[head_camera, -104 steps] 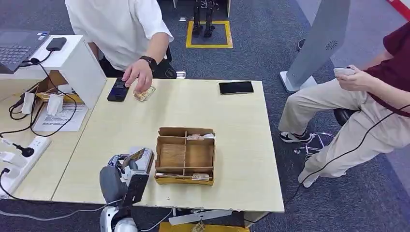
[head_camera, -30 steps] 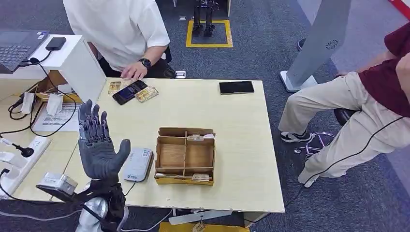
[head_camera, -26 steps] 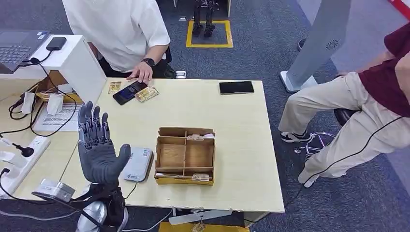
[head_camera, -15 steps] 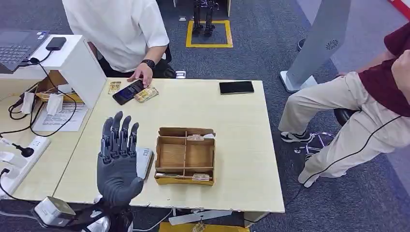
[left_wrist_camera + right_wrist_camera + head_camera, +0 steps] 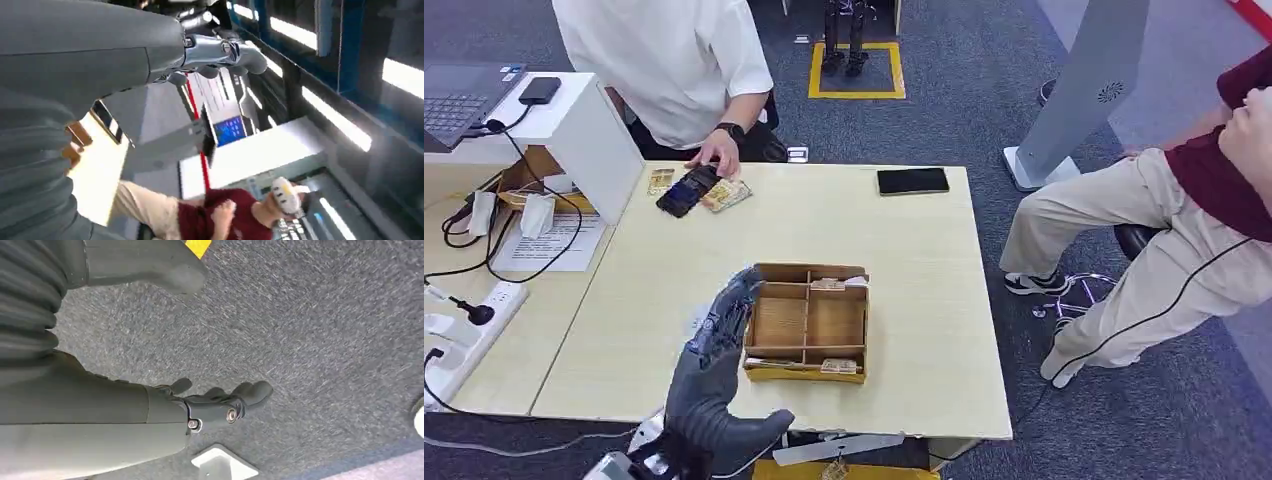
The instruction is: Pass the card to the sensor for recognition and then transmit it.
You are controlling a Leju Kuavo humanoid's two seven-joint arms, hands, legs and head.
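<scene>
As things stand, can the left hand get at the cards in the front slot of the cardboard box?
Probably yes. The left hand hovers open just beside the cardboard box, fingers pointing up, and nothing lies between it and the cards in the front slot. The narrow slot may make the pick awkward.

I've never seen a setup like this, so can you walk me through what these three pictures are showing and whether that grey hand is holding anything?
This is a humanoid robot with two arms and many-fingered hands. The head view looks down from its body at a pale wooden table. Its left hand hovers, open and holding nothing, beside a cardboard divider box with cards in its slots. At the table's far edge a person's hand rests by a phone and some cards; another black phone lies apart. The other two pictures come from wrist cameras. The right hand hangs over grey carpet, holding nothing, fingers slightly curled.
</scene>
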